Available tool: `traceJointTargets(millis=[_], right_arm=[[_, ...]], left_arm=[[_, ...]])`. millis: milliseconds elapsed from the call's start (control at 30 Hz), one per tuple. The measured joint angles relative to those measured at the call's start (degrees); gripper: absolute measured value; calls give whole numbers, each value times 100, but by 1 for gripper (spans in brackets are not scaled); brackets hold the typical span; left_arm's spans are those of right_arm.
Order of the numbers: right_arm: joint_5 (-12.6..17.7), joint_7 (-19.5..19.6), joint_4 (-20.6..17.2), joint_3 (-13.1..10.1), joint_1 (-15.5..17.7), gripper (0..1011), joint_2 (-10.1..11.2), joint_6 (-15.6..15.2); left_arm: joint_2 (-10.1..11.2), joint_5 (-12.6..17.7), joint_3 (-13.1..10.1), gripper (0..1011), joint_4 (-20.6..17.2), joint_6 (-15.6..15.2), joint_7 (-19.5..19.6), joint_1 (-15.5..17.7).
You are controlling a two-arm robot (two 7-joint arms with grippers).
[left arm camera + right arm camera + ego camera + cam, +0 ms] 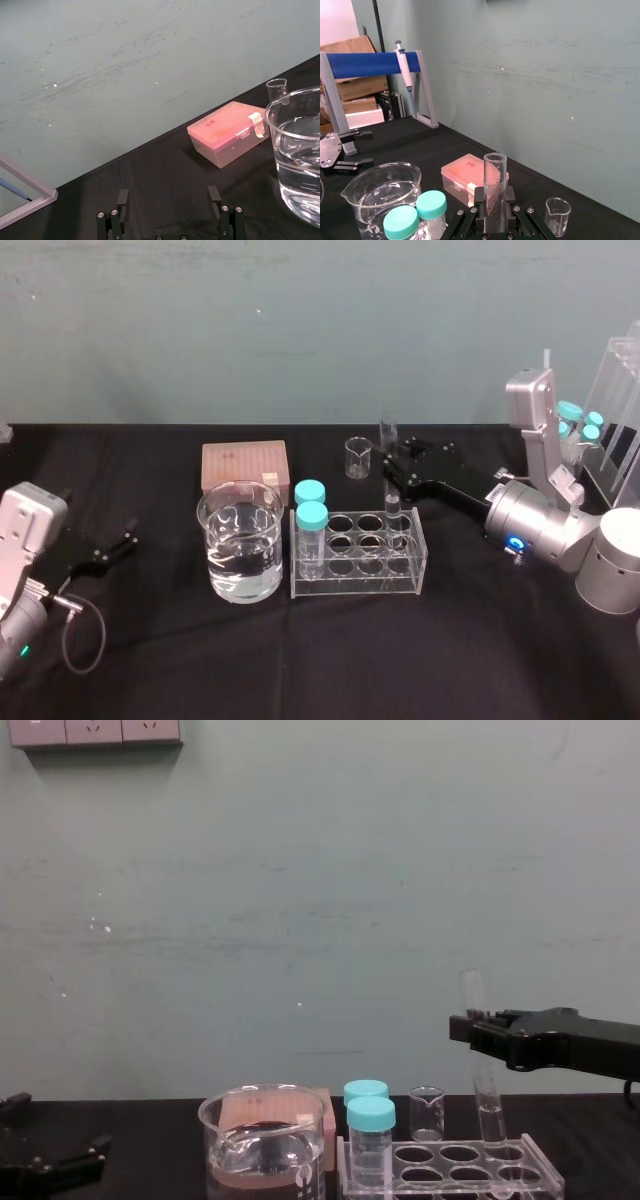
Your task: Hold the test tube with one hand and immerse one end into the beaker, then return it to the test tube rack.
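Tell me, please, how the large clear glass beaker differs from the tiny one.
The large clear glass beaker is wider and taller than the tiny clear glass beaker. The large beaker holds clear liquid; the tiny beaker looks empty. The large beaker stands beside the clear acrylic rack, the tiny beaker behind it. Both stand upright, with pouring lips.

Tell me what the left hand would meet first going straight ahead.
Probably nothing: bare table lies ahead of the left hand; the pink box sits just beside that line.
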State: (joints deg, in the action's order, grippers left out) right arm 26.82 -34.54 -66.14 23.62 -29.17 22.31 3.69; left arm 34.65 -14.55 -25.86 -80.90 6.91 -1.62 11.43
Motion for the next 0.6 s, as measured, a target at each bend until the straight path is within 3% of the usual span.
traceJointTargets(millis=[600], right_arm=[[83, 81, -264, -233, 337, 226, 79, 326]], left_arm=[[0, 0, 0, 1000, 0, 0, 0, 0]])
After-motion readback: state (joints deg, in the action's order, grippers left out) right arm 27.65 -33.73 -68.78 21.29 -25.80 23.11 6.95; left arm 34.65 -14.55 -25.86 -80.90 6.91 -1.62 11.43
